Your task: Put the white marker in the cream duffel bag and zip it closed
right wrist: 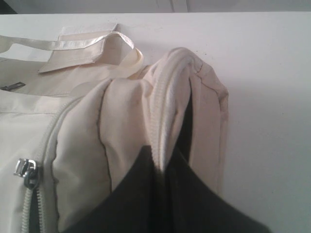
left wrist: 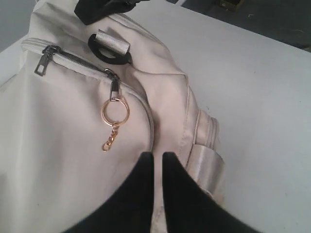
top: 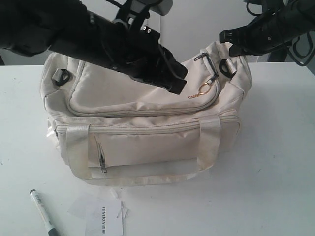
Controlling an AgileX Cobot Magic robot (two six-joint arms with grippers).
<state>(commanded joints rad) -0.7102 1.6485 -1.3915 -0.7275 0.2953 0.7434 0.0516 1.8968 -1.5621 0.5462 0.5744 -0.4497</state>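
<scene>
A slim white marker (top: 43, 212) with a black cap is seen lying on the white table (top: 275, 162) at the lower left of the exterior view, outside the bag and well apart from both arms. Just to its right, a flat white paper tag (top: 104, 219) with dark print is laid on the table. Above them, in the middle of the frame, a large cream duffel bag (top: 147, 142) of soft fabric with shiny straps is set, its front zip pocket turned to the camera. Near the right end of its curved top zipper, a gold key ring (top: 203, 91) with a short chain is hung from a metal pull. The black left gripper (top: 178, 84) is reached in from the upper left and is held over the top of the bag, just beside the ring; in the left wrist view its fingers (left wrist: 146, 167) are shut, and no fabric is pinched. The black right gripper (top: 227, 42) is placed at the bag's upper right end, and in the right wrist view it (right wrist: 165, 162) is seen clenched on a raised fold of the bag's (right wrist: 126, 111) end fabric.
</scene>
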